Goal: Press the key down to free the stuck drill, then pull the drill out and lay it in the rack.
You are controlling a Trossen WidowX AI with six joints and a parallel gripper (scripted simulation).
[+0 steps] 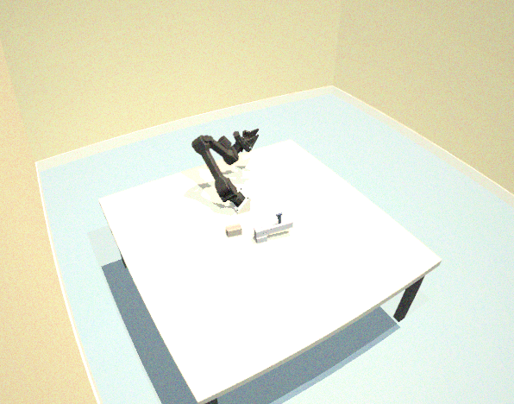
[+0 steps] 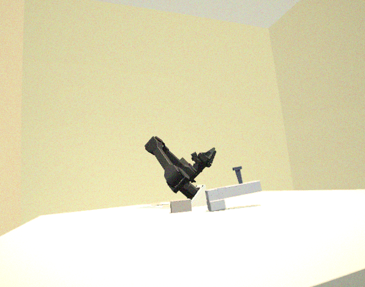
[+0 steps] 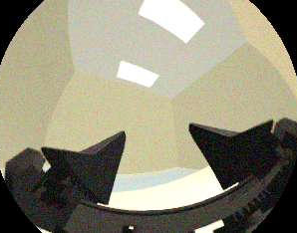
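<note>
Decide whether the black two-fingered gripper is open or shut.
Open: the wrist view shows its black fingers standing wide apart, nothing between them.

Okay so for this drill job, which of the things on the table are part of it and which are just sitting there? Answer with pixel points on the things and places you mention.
Part of the job:
- the dark peg (image 1: pixel 278 217) (image 2: pixel 238 175), probably the drill or the key
- the pale bar (image 1: pixel 273 228) (image 2: pixel 233 189) it stands up from

Likely just lying about:
- the tan block (image 1: pixel 233 230) (image 2: pixel 180 206), though its role is unclear
</note>
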